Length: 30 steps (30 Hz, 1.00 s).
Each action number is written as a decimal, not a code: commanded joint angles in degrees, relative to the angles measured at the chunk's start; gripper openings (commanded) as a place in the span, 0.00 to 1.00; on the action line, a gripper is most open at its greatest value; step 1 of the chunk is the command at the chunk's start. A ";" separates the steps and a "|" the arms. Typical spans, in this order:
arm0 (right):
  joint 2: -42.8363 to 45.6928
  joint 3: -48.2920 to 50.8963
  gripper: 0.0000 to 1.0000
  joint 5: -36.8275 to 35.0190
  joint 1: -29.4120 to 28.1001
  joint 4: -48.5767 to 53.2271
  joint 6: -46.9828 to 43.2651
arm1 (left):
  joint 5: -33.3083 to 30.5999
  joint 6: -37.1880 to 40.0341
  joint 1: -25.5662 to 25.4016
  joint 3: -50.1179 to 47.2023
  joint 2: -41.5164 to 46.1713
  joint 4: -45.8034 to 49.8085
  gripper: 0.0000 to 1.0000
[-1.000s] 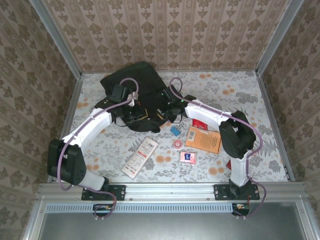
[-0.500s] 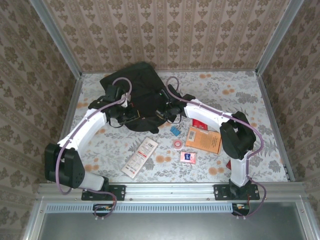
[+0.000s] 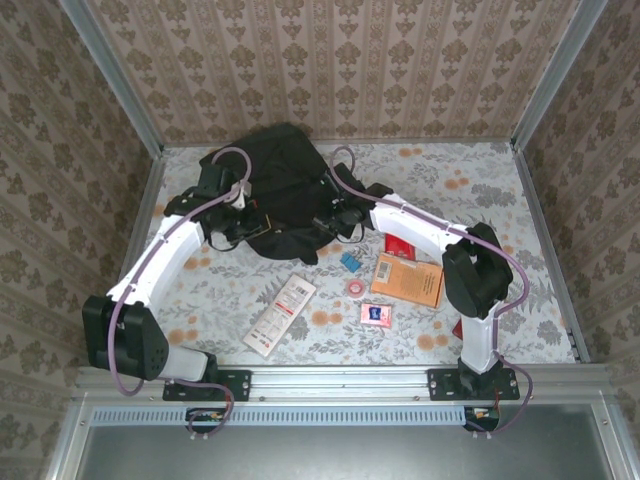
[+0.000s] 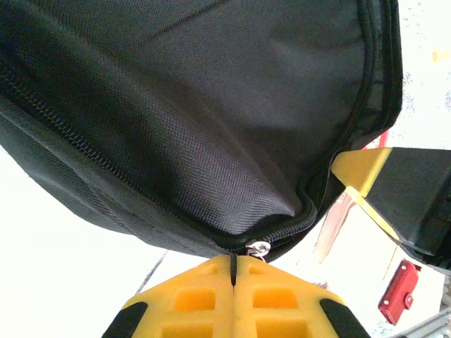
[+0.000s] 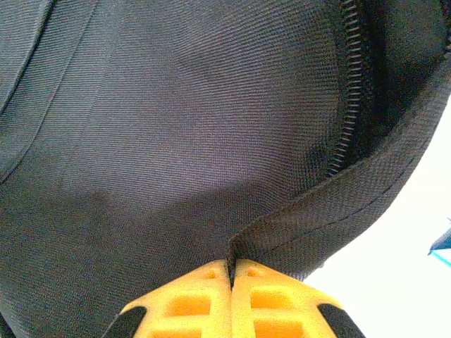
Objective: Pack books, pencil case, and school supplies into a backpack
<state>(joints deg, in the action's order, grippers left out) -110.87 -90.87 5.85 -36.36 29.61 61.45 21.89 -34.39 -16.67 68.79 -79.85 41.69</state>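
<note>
Two thin pinches clamp the backpack [image 3: 285, 165] (left pincer [image 4: 232, 262] at its zip [image 4: 258, 247], right pincer [image 5: 231, 264] on fabric); tugging may slip either.

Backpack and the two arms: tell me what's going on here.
Both arms are working on the black backpack at the far side of the table. The left gripper is shut on its zip pull; the right gripper is shut on a fabric edge beside the zip. The orange book, red book, blue block, pink tape roll and square packet lie loose on the table, not yet packed.
</note>
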 commanded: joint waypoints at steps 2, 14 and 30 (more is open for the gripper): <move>-1.20 -1.72 0.00 -8.50 2.82 7.12 -5.49 | -4.33 3.08 1.79 3.61 1.32 6.52 0.00; -2.55 -5.78 0.00 -9.95 3.76 10.74 -16.28 | -4.39 2.72 5.38 3.16 -0.10 4.74 0.00; 1.81 -4.05 0.54 8.02 3.75 2.50 -6.05 | 4.29 -1.19 -1.88 12.68 -11.13 0.33 0.00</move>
<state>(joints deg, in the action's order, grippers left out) -112.75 -96.29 9.67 -32.25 33.78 49.52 22.81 -33.45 -18.41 80.68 -89.69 44.12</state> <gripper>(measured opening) 0.531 0.049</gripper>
